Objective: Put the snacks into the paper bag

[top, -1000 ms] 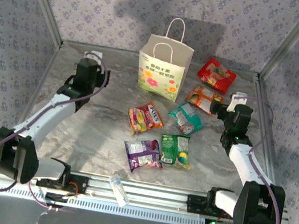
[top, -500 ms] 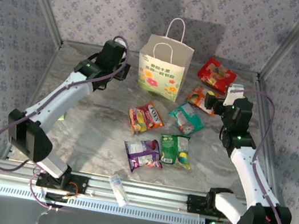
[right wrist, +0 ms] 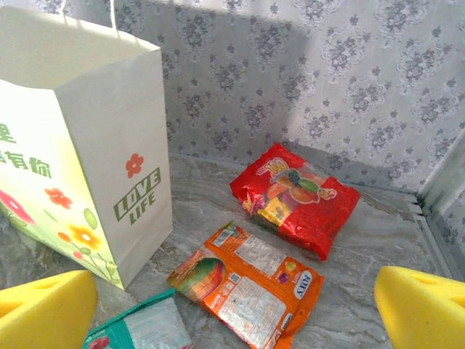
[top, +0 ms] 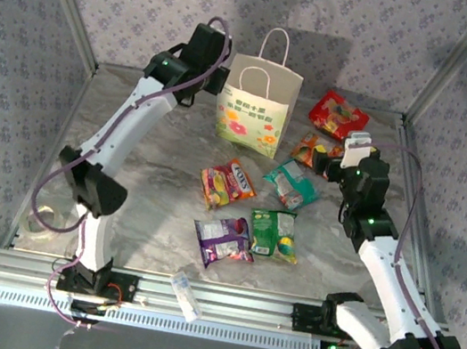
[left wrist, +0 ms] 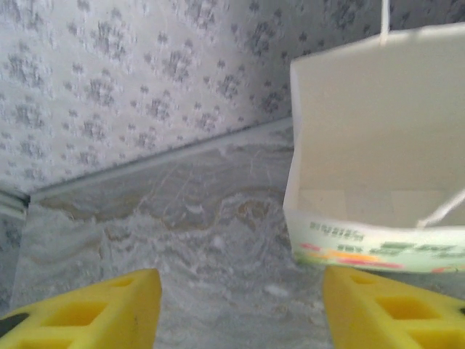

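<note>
The cream paper bag (top: 257, 106) stands upright at the back, mouth open. My left gripper (top: 210, 60) hovers high by its left top edge. In the left wrist view the bag (left wrist: 378, 145) is at the right, and the gripper (left wrist: 242, 313) is open over bare table. Six snacks lie flat: red (top: 338, 116), orange (top: 315, 150), teal (top: 290, 185), red-orange (top: 227, 183), purple (top: 224, 240), green (top: 275, 233). My right gripper (top: 328, 161) is wide open above the orange packet (right wrist: 247, 283), with the red packet (right wrist: 294, 196) beyond and the bag (right wrist: 80, 131) at the left.
A clear plastic tube (top: 186, 296) lies on the front rail. Patterned walls and metal frame posts close in the marble table (top: 153, 169) at the back and sides. The teal packet's corner (right wrist: 145, 327) is by my right gripper's left finger.
My left arm has swung from the table's left side up to the bag's left top edge, its jaws narrowing. My right gripper shifted slightly back and left toward the orange packet.
</note>
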`<state>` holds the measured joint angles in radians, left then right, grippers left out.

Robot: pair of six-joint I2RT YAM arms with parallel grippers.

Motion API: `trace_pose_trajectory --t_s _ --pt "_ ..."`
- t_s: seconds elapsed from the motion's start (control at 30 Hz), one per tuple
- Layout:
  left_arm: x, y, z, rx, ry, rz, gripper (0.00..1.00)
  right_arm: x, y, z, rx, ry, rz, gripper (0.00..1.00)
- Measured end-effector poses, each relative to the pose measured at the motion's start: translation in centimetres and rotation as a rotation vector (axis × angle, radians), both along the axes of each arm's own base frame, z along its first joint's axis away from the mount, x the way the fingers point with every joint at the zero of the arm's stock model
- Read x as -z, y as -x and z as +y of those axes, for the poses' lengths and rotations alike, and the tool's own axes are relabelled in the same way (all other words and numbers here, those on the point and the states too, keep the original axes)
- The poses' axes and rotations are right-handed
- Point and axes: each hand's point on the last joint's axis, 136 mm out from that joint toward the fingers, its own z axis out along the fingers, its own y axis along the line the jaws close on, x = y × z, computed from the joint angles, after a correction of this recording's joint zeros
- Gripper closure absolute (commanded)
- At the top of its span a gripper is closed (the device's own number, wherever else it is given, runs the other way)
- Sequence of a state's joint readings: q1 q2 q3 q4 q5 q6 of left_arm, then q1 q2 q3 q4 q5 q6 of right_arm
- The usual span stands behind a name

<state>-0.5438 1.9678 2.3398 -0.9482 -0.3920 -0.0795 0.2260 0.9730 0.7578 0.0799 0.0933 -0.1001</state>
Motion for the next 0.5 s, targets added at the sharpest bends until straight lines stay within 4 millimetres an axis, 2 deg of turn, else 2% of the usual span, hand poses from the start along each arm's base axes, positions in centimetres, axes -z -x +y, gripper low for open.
trace_pose_trajectory --t_s 0.13,0.33,0.5 --pt "-0.7 -1.6 -1.0 -0.007 0.023 -0.011 0.45 0.1 0.2 1.0 -0.023 0.026 0.0 0.0" --pt "1.2 -2.4 -1.4 -0.021 0.014 0.034 0.46 0.7 0.6 2.0 -0.047 0.055 0.021 0.0" --pt "1.7 -3.0 -1.2 -0.032 0.027 0.041 0.47 0.9 1.1 3.2 -0.084 0.063 0.035 0.0"
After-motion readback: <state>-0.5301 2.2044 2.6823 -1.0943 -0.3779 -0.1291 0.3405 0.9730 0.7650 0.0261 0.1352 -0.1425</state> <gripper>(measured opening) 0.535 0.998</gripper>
